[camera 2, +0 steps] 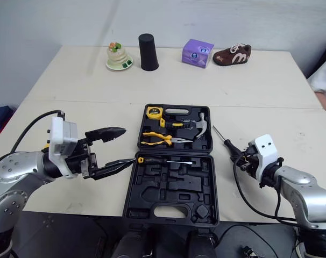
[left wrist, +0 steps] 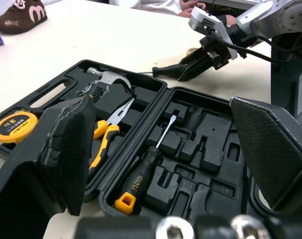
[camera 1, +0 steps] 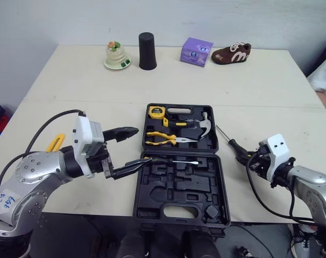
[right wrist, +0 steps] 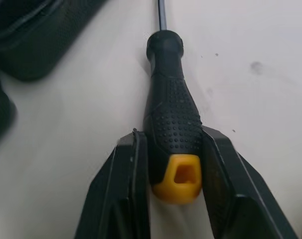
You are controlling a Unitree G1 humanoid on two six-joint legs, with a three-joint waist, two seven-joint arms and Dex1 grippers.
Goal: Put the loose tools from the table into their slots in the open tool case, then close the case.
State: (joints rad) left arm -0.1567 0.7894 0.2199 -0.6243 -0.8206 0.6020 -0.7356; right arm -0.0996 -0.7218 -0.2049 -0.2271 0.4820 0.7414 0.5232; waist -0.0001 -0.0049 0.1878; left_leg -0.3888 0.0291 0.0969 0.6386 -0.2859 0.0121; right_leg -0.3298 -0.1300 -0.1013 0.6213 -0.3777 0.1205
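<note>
Our right jaws are clamped on the handle of the loose screwdriver, which lies on the desk at 3 o'clock of the open tool case. Our left jaws stand wide apart at the case's 9 o'clock edge, near a second screwdriver lying inside.

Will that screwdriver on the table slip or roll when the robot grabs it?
Probably not slippery: the screwdriver handle has a bumpy grip where the right gripper pinches it. It looks stiff. Its rounded handle might roll if nudged.
</note>
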